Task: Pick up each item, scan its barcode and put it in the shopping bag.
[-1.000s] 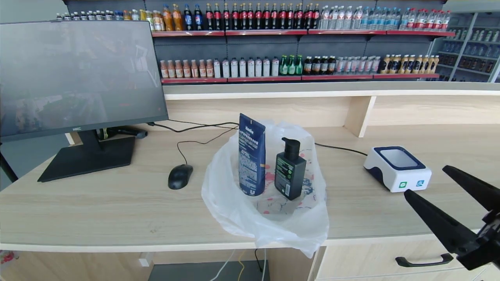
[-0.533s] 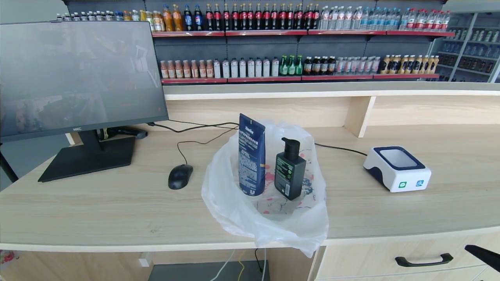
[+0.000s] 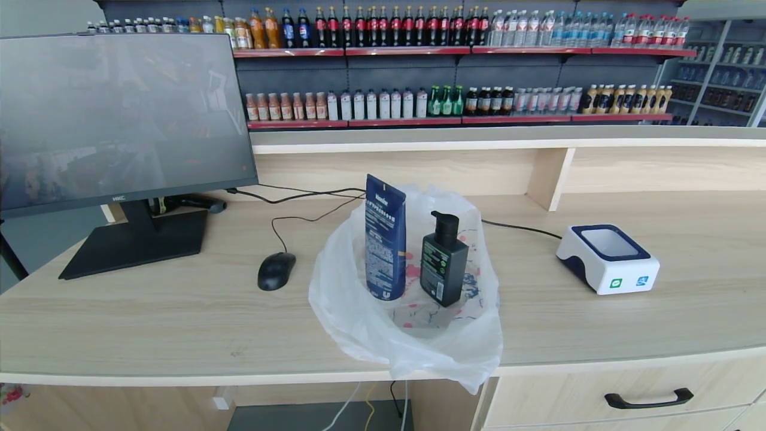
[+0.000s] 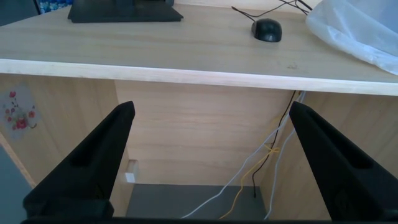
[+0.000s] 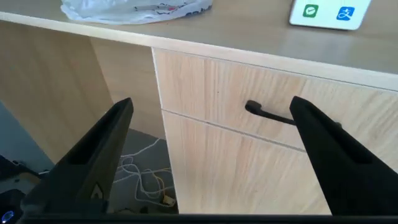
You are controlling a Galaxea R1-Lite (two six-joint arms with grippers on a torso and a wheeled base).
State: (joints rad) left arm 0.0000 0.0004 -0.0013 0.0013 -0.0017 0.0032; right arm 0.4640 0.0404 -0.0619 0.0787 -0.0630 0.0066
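White thin plastic forms the bag (image 3: 413, 341) at the centre of the head view, its mouth spread open on the pale wood bench (image 3: 149, 323) and one fold hanging over the front edge. Two items stand upright inside it, side by side: a tall blue pouch (image 3: 385, 239) on the left and a dark pump bottle (image 3: 444, 263) just to its right. The two do not touch.

Right of the bag, and apart from it, sits the white and navy scanner (image 3: 607, 258), window facing up. A black cable (image 3: 520, 228) runs from it toward the back of the bag. Left of the bag lies a black mouse (image 3: 276, 270), and a dark monitor (image 3: 119, 114) stands at upper left. Shelves (image 3: 455, 51) of drinks run across the top of the frame. A drawer with a black handle (image 3: 649, 399) shows at lower right, under the bench top.

The left gripper (image 4: 211, 109) hangs below the bench's front edge, facing the wooden panel (image 4: 205, 124) beneath the top. Its jaws stand wide apart with nothing between them, and the mouse and a corner of the bag show on the bench beyond. The right gripper (image 5: 212, 102) is likewise low in front of the bench, facing the drawer. Its jaws are spread wide and hold nothing, with the handle seen farther off between them.
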